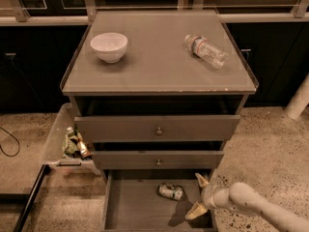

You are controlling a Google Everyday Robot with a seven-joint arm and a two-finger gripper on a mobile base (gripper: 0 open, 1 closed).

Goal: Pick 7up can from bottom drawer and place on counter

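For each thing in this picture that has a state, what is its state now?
7up can: on its side in the bottom drawer, not held.
bottom drawer: pulled open.
gripper: jaws open, just right of the can, over the drawer.
white bowl: upright on the counter.
water bottle: on its side on the counter.
top drawer: slightly open.
middle drawer: slightly open.

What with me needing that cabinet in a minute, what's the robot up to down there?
The robot is going for the can, which lies on its side in the pulled-out bottom drawer. Its hand is low at the drawer's right side, open, just right of the can and not yet gripping it. The counter above holds only a bowl and a bottle lying down.
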